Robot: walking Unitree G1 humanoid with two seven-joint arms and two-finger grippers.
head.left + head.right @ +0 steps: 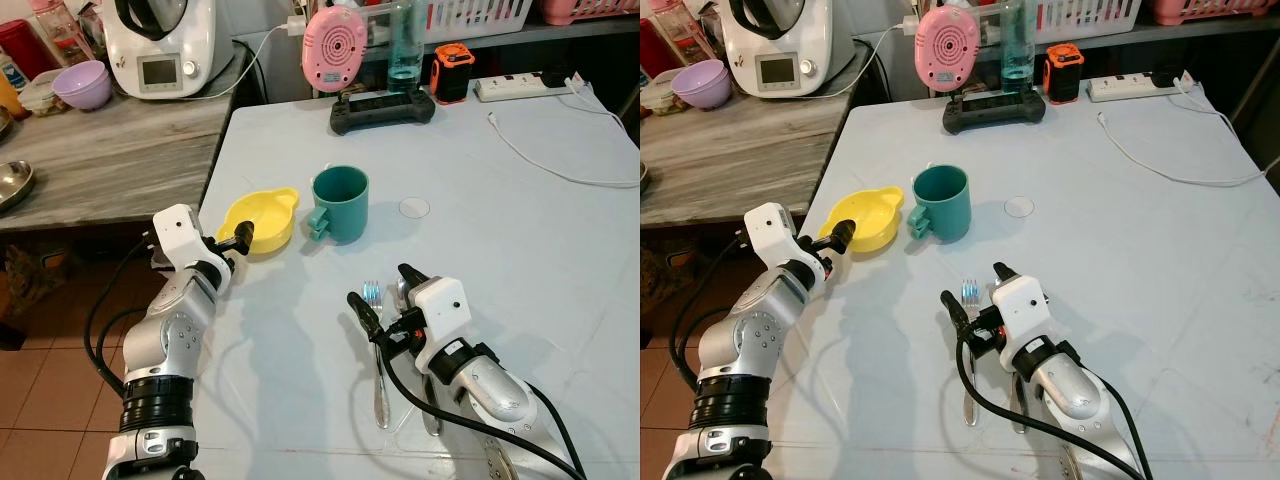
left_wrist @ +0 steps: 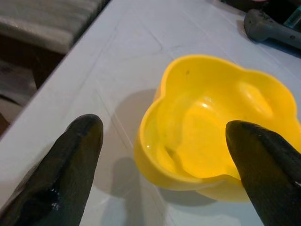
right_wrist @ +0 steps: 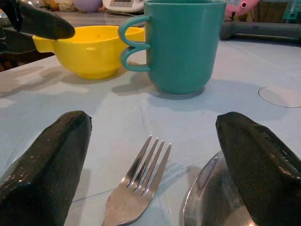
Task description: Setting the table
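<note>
A yellow bowl (image 1: 258, 220) with small side handles sits near the left edge of the pale blue table (image 1: 520, 260). A teal mug (image 1: 341, 203) stands upright just to its right, close beside it. My left gripper (image 2: 164, 160) is open, with its fingers straddling the bowl's near rim and not closed on it. Closer to me, a metal fork (image 3: 136, 197) and a spoon (image 3: 211, 202) lie side by side on the table. My right gripper (image 1: 386, 292) hovers open just over their heads, pointing toward the mug.
A black game controller (image 1: 383, 108), pink round device (image 1: 334, 47), bottle (image 1: 405, 45) and power strip (image 1: 515, 87) line the table's far edge. A white cable (image 1: 560, 165) trails at the right. A wooden counter (image 1: 100, 150) with an appliance (image 1: 160, 45) and a purple bowl (image 1: 82, 84) adjoins on the left.
</note>
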